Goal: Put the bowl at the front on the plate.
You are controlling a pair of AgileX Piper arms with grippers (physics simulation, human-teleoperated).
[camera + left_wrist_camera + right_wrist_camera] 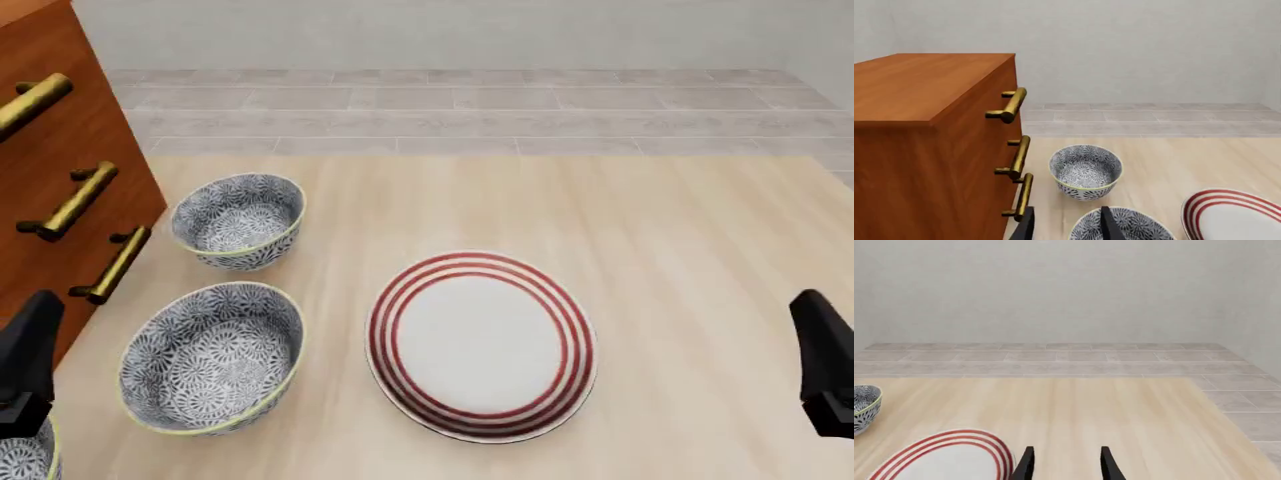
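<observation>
Of three navy-and-white flowered bowls down the table's left side, the bowl at the front (22, 456) shows only as a sliver in the front view's lower left corner, under my left gripper (27, 358). The wrist views do not show it. The white plate (481, 345) with red rings lies in the middle of the table, also in the left wrist view (1234, 216) and the right wrist view (947, 456). My left gripper (1067, 227) is open and empty, pointing over the middle bowl (1121, 226). My right gripper (1066, 467) is open and empty, just right of the plate.
A wooden dresser (60, 150) with brass handles (74, 200) stands along the table's left edge, close to the bowls. The far bowl (238, 220) sits by its lower handle and the middle bowl (211, 355) just left of the plate. A grey tiled floor lies beyond the table.
</observation>
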